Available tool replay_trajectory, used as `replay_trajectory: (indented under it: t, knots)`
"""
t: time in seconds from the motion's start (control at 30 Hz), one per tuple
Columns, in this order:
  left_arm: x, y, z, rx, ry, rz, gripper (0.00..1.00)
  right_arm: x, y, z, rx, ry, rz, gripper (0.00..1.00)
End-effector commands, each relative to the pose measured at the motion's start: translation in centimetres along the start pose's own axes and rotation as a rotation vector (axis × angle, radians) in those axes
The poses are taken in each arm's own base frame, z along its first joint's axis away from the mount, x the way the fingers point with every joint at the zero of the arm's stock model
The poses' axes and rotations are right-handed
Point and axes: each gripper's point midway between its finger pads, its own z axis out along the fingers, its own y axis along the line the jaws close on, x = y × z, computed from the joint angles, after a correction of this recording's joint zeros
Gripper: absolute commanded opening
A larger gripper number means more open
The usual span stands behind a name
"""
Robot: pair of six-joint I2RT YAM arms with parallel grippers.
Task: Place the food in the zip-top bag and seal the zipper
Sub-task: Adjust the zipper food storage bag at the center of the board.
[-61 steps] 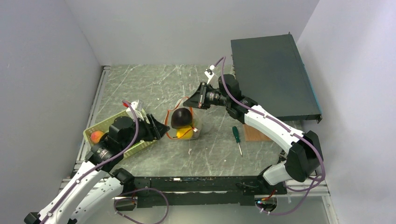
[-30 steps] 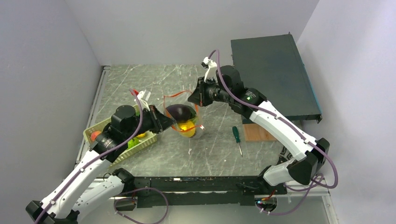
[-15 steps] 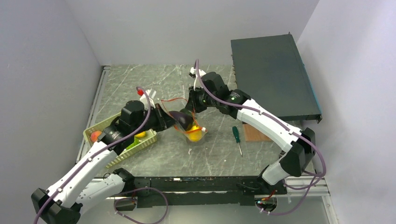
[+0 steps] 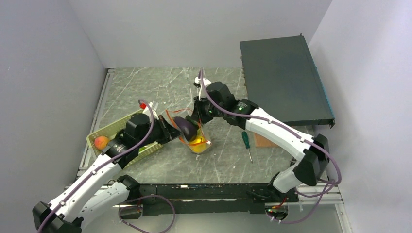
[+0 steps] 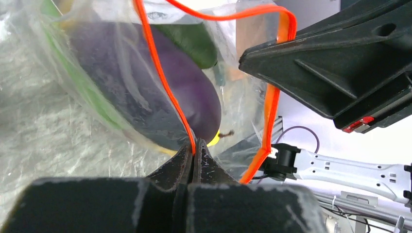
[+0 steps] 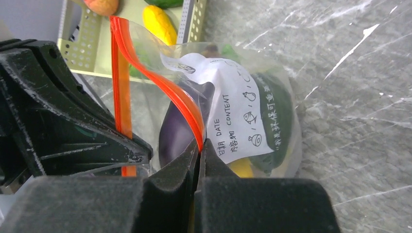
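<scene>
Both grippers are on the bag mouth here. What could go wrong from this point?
1. The left gripper and right gripper each pinch only the thin zipper; the strip could slip out and the zip-top bag sag shut.
2. The dark purple food sits close to the mouth, so it may spill or block sealing.
3. An orange piece and a yellow piece lie in the basket; fetching them means freeing a gripper.

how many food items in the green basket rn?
4 show: an orange one, a yellow one, a green one at the frame's top edge and another green one seen through the bag, all inside the basket. More may be hidden.
</scene>
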Motion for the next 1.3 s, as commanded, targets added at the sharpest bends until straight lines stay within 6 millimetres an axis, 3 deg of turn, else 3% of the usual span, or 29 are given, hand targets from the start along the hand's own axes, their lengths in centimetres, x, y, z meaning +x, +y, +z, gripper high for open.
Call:
replay_trajectory:
  t: [0.0, 0.13, 0.27, 0.53, 0.8, 0.97, 1.17, 1.27]
  knots:
    - [-1.3, -1.9, -0.2, 0.053, -0.042, -0.015, 0.0, -1.8, 0.9, 0.6, -0.031, -0.049, -0.007, 0.0]
    - [-2.7, -5.0, -1.5, 0.112, -0.049, 0.024, 0.0, -4.0, 2.6, -0.9, -0.068, -0.097, -0.03, 0.0]
    - [-3.6, -6.7, -2.5, 0.152, -0.073, 0.016, 0.0, -4.5, 4.3, -2.0, -0.134, -0.108, -0.038, 0.0]
    - [-2.2, -1.2, 0.4, 0.002, -0.092, -0.134, 0.0, -0.9, 4.7, 0.6, -0.231, -0.034, 0.037, 0.0]
    - [-1.8, -0.8, 1.1, -0.003, -0.073, -0.15, 0.0, -1.5, 5.5, -0.1, -0.26, -0.031, 0.013, 0.0]
    - [-2.7, -1.3, 0.6, -0.014, -0.105, -0.174, 0.0, -0.5, 6.4, -0.4, -0.323, 0.022, -0.029, 0.0]
    - [-3.4, -2.3, 0.5, 0.009, -0.124, -0.225, 0.0, 1.1, 10.1, -0.7, -0.46, 0.069, -0.054, 0.0]
    - [-3.6, -3.1, 0.5, 0.049, -0.127, -0.242, 0.0, 2.0, 9.7, 0.3, -0.429, 0.088, -0.06, 0.0]
